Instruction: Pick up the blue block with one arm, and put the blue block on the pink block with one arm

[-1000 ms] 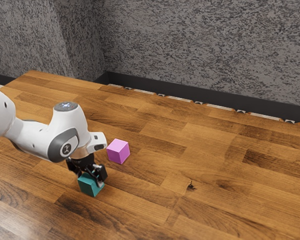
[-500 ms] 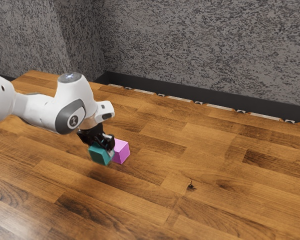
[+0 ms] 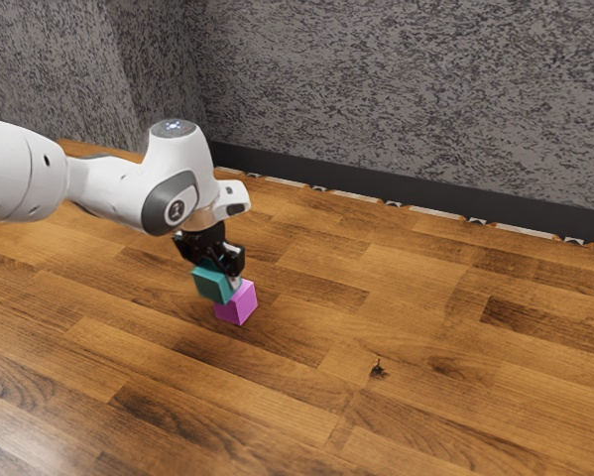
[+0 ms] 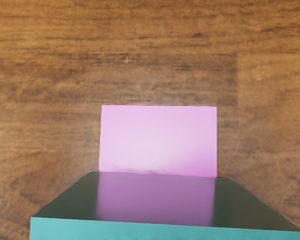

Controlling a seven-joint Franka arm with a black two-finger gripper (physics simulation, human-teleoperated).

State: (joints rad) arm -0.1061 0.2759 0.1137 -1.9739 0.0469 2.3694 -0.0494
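My black gripper (image 3: 215,268) is shut on the blue-green block (image 3: 212,285), holding it in the air. The block hangs just above the pink block (image 3: 237,303), which rests on the wooden table, and overlaps its upper corner toward the exterior view's left. In the wrist view the held block (image 4: 165,210) sits right under my hand, and the pink block's top (image 4: 159,140) shows beyond it.
The wooden table (image 3: 425,337) stretches open to the exterior view's right and front. A small dark mark (image 3: 378,370) lies on the boards to the right of the blocks. A grey speckled wall (image 3: 406,89) with a dark baseboard closes the back.
My arm has lifted the blue-green block off the table and carried it up and toward the exterior view's right, from beside the pink block to just above it.
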